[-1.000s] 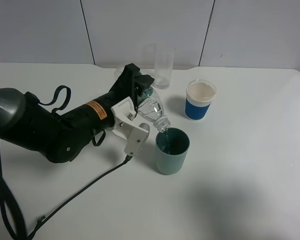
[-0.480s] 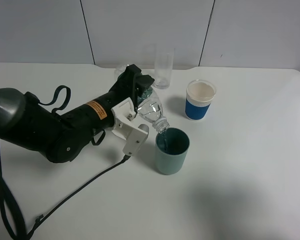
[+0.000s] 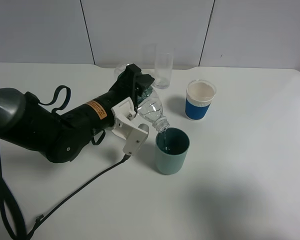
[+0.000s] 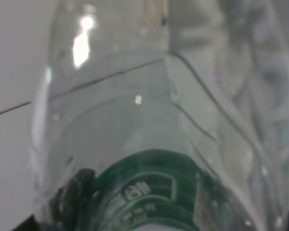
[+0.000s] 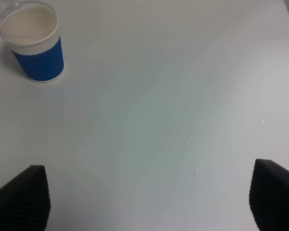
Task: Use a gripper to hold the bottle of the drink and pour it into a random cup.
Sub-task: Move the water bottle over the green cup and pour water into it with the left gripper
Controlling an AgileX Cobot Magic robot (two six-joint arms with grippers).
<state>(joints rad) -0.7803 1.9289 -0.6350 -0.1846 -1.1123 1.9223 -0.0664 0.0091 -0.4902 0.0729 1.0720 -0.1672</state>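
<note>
**Item inspected:** the bottle of the drink (image 3: 151, 110), small, clear plastic and capless. It is held off the surface (image 3: 250, 165), just up and to the left of the teal cup (image 3: 172, 150) in the high view.

**Long axis:** tilted steeply, with the base high and away from the teal cup and the neck slanting down toward it. The open mouth sits at the cup's rim on the side facing the arm. Whether it is just above the opening or just inside cannot be told. Clear liquid shows in the bottle's shoulder; no stream can be made out.

**Left hand (image 3: 138, 107):** clamped on the bottle's body, one jaw piece above and one below. Its wrist camera shows only the bottle wall and the green label (image 4: 147, 190). The bottle projects from this hand straight toward the teal cup.

**Right hand (image 5: 147, 199):** fingers spread wide with nothing between them, over bare surface. The teal cup is out of its view.

**Surroundings:** a blue-and-white cup (image 3: 200, 100) stands upright beyond the teal cup. A tall clear glass (image 3: 163, 70) stands farther back. Both are apart from the pour line.

**Assessment:** pouring appears to be the step in hand, and only the left arm is placed to do it. The mouth sits nearer the rim than the centre of the cup. Any further tilt risks spilling down the cup's arm-facing side.
</note>
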